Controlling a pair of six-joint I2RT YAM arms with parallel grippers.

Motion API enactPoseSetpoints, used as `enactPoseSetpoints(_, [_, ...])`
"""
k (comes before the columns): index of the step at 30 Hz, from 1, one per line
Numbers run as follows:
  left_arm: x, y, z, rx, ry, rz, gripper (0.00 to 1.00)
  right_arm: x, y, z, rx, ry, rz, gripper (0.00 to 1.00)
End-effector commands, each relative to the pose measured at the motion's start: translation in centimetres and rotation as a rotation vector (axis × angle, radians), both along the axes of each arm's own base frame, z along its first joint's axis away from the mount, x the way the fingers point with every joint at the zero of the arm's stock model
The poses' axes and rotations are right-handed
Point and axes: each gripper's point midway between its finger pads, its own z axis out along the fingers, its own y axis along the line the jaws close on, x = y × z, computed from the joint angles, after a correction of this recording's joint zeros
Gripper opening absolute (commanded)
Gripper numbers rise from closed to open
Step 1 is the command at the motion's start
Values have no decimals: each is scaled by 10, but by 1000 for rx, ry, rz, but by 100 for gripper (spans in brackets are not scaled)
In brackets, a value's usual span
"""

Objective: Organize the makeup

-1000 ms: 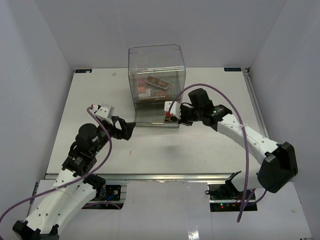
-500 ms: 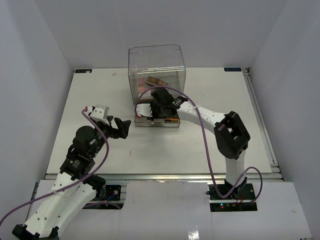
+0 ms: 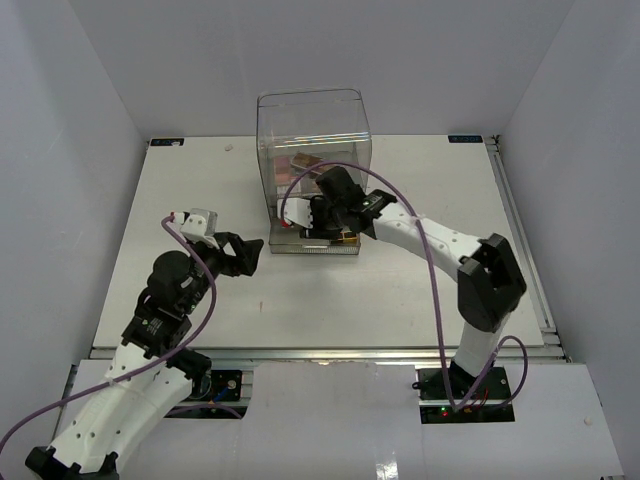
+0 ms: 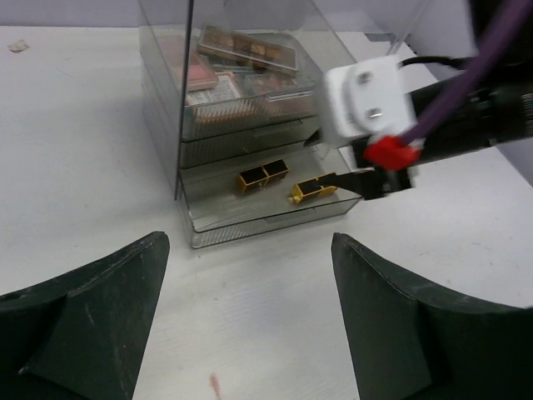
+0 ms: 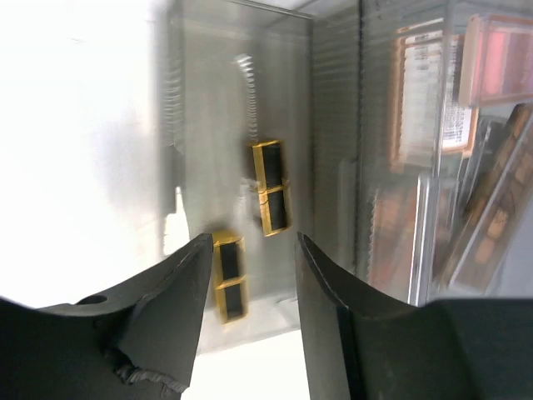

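The makeup sits in the clear drawer box (image 3: 313, 130). Pink and brown palettes (image 4: 250, 50) fill its upper drawers and show again in the right wrist view as palettes (image 5: 425, 100). Its bottom drawer (image 4: 250, 225) is pulled out and holds two small gold-framed black pieces (image 4: 262, 175) (image 4: 314, 189). My right gripper (image 3: 322, 225) hangs over that drawer, open (image 5: 252, 242), with nothing between its fingers. One gold piece (image 5: 227, 275) lies beside the left finger and the other gold piece (image 5: 271, 187) lies further in. My left gripper (image 3: 245, 255) is wide open (image 4: 250, 242) over bare table, left of the drawer's front.
The right arm's purple cable (image 3: 420, 240) loops above the table to the right of the box. White walls close in the table (image 3: 180, 200) on three sides. A small reddish mark (image 4: 215, 385) is on the tabletop between the left fingers.
The right arm swung left from beside the drawer to over it, and its jaws widened. The left gripper stayed nearly in place.
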Motion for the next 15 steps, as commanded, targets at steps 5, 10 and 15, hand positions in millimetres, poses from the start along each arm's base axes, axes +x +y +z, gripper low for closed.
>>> enactPoseSetpoints(5, [-2, -60, -49, -349, 326, -155, 64, -56, -46, 168, 506, 163, 9, 49])
enactPoseSetpoints(10, [3, -85, -95, -529, 481, -185, 45, -17, -84, 232, 713, 102, -236, 56])
enactPoseSetpoints(15, [14, -96, -125, -671, 560, -134, 38, 45, -124, 244, 967, 138, -693, 67])
